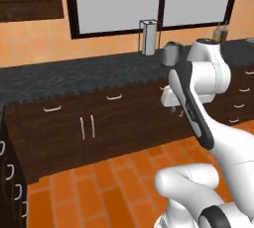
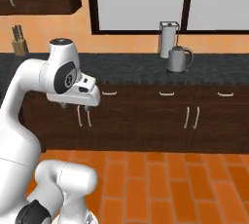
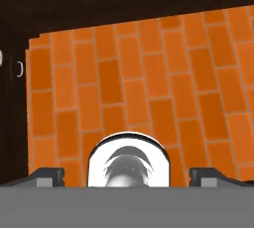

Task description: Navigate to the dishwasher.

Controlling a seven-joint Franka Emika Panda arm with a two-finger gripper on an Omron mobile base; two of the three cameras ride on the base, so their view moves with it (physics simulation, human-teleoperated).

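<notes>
Gripper (image 3: 127, 175) hung spread wide over the orange brick floor (image 3: 149, 88), holding nothing. Dark cabinets (image 2: 160, 116) under a black counter (image 1: 74, 76) stood ahead, a grey kettle (image 2: 178, 59) on top; I could not make out the dishwasher.

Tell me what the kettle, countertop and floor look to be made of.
Kettle: brushed grey metal, judging by its soft sheen. Countertop: dark speckled stone, perhaps granite, matte. Floor: orange brick-pattern tile with visible joints, possibly terracotta.
</notes>
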